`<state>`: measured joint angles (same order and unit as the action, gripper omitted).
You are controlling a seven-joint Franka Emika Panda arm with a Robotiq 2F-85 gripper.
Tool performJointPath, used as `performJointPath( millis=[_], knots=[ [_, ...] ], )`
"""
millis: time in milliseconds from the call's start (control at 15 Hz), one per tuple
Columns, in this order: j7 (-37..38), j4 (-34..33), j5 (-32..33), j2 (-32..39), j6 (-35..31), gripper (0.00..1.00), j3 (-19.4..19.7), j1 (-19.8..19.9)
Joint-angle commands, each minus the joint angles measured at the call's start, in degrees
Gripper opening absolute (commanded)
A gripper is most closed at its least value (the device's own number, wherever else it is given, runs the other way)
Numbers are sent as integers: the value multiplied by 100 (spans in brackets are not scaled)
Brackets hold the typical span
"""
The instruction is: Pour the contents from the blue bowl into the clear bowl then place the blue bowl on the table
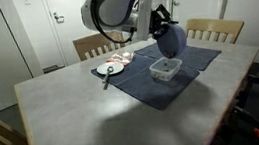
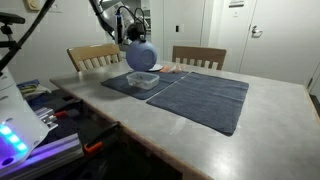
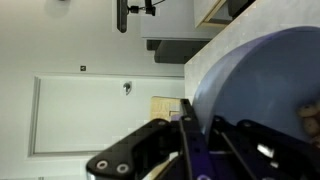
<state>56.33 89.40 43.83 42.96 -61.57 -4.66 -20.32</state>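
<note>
Wrist view shows the gripper (image 3: 188,128) pinched narrow on the rim of the blue bowl (image 3: 265,90), likely a light, stiff, slick plastic shell best held at that rim. Only in both exterior views is it seen tipped on edge just above the clear bowl (image 1: 167,70) on the table (image 1: 75,115).

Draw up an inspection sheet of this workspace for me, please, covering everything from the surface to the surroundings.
Surface: pale grey table, partly covered by two dark blue cloths.
Job's things: blue bowl held tilted on edge above the clear bowl, which sits on one cloth; contents partly visible.
Clutter: white plate with a utensil, by a cloth's edge.
Grippers: gripper shut on the blue bowl's rim.
Cables: a thin dark cable at the edge of an exterior view.
Surroundings: two wooden chairs behind the table, white doors.
</note>
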Motion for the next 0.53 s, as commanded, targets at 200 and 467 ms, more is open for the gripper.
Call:
performJointPath(
  millis=[200, 467],
  knots=[
    [-170, -587, -76, 476, 486, 2, 38, -92],
    [-231, -813, -20, 668, 756, 2, 58, -144]
  ],
)
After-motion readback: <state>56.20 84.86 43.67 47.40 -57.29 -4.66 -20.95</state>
